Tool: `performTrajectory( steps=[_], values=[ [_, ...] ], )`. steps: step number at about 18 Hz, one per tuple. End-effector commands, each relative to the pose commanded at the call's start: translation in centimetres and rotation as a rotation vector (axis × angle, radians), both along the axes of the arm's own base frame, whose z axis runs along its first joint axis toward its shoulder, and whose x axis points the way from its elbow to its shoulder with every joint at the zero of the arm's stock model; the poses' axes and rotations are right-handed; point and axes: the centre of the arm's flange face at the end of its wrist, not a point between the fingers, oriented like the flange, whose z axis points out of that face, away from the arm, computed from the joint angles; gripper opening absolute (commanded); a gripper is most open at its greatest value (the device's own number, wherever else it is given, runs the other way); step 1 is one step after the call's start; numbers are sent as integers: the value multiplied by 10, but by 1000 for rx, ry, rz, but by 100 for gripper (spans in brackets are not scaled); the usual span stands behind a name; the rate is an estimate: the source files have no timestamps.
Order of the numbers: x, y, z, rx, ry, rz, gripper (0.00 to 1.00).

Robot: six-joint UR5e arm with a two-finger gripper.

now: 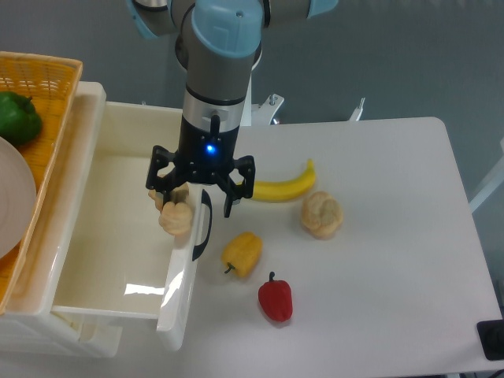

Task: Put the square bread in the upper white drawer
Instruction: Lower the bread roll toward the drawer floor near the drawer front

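The square bread [175,219], pale tan and lumpy, hangs under my gripper [176,206], which is open. It sits just above the right front wall of the upper white drawer [94,260], right beside the dark curved handle [203,230]. The drawer is pulled open and its white inside shows nothing in it. The arm's wrist with its blue light stands directly over the drawer front and the black fingers show below it.
On the table to the right lie a banana [276,187], a round bun [321,214], a yellow pepper [242,253] and a red pepper [276,299]. An orange woven basket [47,75] with a green pepper [17,116] and a plate [12,197] sits at the left. The lower drawer [75,332] shows beneath.
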Motion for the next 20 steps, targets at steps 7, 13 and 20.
performTrajectory(
  steps=[7,13,20],
  values=[
    [23,4,9,8,-4,-10,100],
    [32,14,0,1,-26,-17,100],
    [26,15,-4,-7,-16,-21,100]
  ],
)
